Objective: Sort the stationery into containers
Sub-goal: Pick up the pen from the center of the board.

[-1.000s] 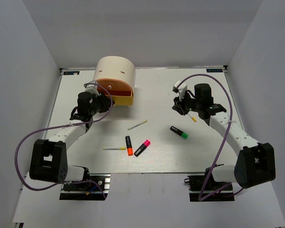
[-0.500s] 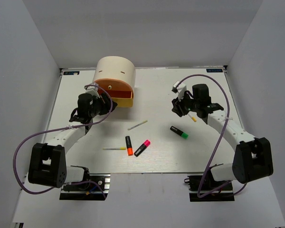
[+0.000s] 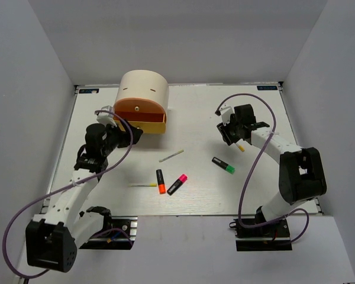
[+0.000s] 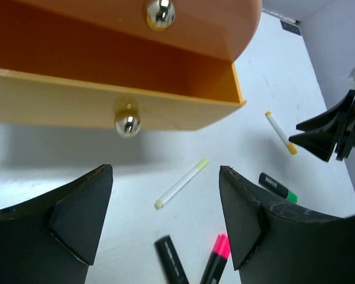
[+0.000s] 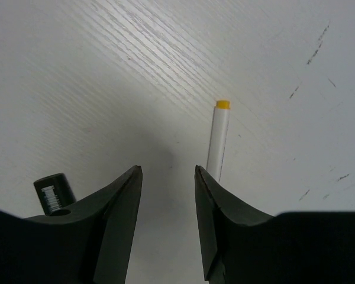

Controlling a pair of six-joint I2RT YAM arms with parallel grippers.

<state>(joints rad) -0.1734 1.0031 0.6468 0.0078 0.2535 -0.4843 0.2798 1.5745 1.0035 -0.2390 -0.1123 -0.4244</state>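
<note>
Left gripper [image 4: 165, 177]: jaws spread wide, empty, facing yellow drawer [image 4: 183, 112] (pulled out, beneath orange drawer [image 4: 195, 23]).
Right gripper [image 5: 167, 177]: jaws parted, nothing between. White pen with yellow tip [image 5: 218, 136] flat on table [image 3: 260, 189], just beside one finger.
Mid-table, loose: pale pen [image 3: 171, 155]; orange-capped marker [image 3: 160, 181] with pink-capped marker [image 3: 177, 184] just beside; green-capped marker [image 3: 223, 165]; thin yellow pen [image 3: 142, 185].

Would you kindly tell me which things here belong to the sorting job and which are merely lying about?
Belong to the job: orange drawer, yellow drawer, orange-capped highlighter, pink-capped highlighter, green-capped highlighter, middle pale pen, near pale pen, yellow-tipped white pen.

Not part of it: purple cable, table.
</note>
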